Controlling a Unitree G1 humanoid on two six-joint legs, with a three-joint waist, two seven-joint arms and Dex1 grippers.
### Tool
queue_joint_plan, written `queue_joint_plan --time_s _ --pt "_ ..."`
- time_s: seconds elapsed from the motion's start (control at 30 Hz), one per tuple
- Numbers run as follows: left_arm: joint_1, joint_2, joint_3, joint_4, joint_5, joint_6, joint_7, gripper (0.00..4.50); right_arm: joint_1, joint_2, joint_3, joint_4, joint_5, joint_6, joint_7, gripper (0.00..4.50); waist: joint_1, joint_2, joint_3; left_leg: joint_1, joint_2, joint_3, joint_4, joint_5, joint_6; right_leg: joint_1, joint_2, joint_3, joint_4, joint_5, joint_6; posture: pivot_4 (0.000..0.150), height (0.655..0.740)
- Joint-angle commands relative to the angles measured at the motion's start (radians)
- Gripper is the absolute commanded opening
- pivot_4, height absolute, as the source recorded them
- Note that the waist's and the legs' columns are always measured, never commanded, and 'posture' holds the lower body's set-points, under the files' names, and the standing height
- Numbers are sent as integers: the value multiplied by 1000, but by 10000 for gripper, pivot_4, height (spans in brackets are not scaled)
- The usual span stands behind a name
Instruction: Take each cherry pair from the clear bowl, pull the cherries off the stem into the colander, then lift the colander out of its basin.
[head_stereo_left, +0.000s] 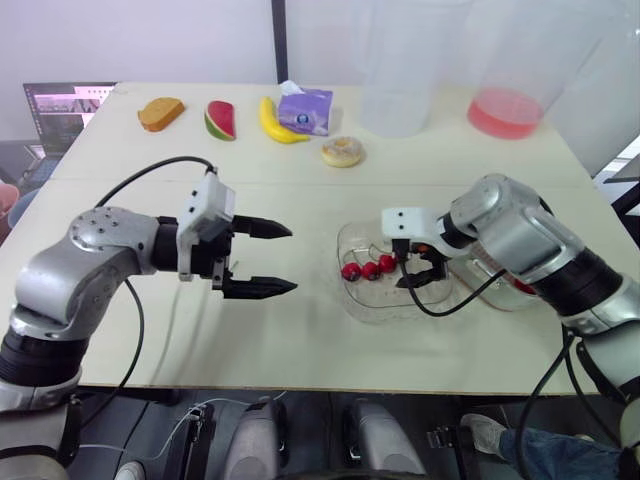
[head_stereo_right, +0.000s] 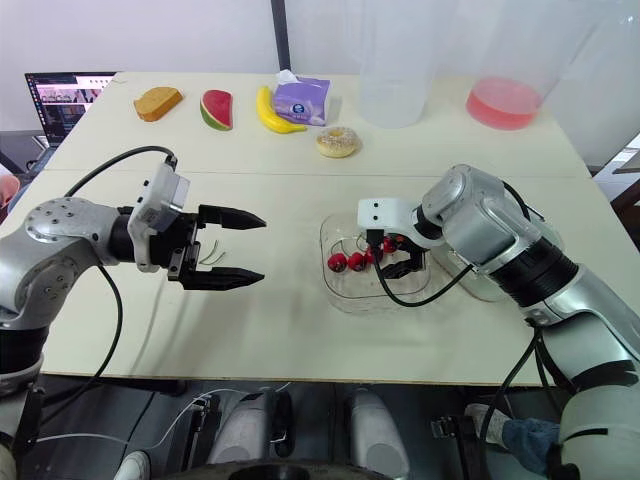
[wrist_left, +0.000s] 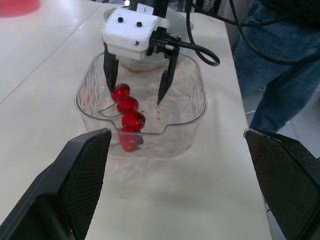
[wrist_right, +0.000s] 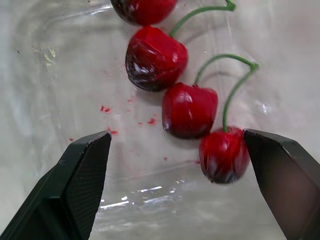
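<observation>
The left tool (head_stereo_left: 293, 260) hovers spread and empty, well left of the clear bowl (head_stereo_left: 385, 310). The right tool (wrist_left: 135, 96), also spread, dips inside it. The cherries (head_stereo_left: 368, 268) lie in a left-right row starting at its tips, so it is far nearer.

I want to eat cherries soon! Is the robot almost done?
Not nearly. Four cherries lie in the clear bowl. The open right gripper reaches in over them, gripping nothing; the left gripper hovers open beside the bowl. Stem-pulling and lifting remain.
</observation>
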Motion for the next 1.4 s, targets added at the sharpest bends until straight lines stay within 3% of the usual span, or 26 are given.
queue_joint_plan --time_s 0.03,0.47,0.57,0.8,1.33,1.4 --pt "-10 4 23 -18 -17 -3 1 44649 -12 -4 -35 -51 -5 26 22 45000 0 0 0 0 0 0 0 0 0 0 0 0 0 0 0 1500 7400" --pt "-20 -2 13 -5 -5 -7 -1 44649 -6 -7 -20 -16 -75 16 29 45000 -1 0 0 0 0 0 0 0 0 0 0 0 0 0 0 1500 7400" --pt "-19 -1 14 -6 -7 -3 1 45000 1 -2 -20 -16 -86 14 31 35637 -1 0 0 0 0 0 0 0 0 0 0 0 0 0 0 1500 7400" --pt "-16 1 16 -9 -11 3 2 45000 5 10 -21 -15 -107 8 34 2293 -1 0 0 0 0 0 0 0 0 0 0 0 0 0 0 1500 7400" --pt "-21 2 11 3 -6 -1 -7 45000 -5 -26 -103 -138 -91 59 50 2293 -1 0 0 0 0 0 0 0 0 0 0 -1 1 0 0 1500 7400" --pt "-23 1 9 5 -6 -2 -8 45000 0 -37 -108 -166 -88 67 57 7506 -1 0 0 0 0 0 0 0 0 0 0 -1 0 0 0 1500 7400"
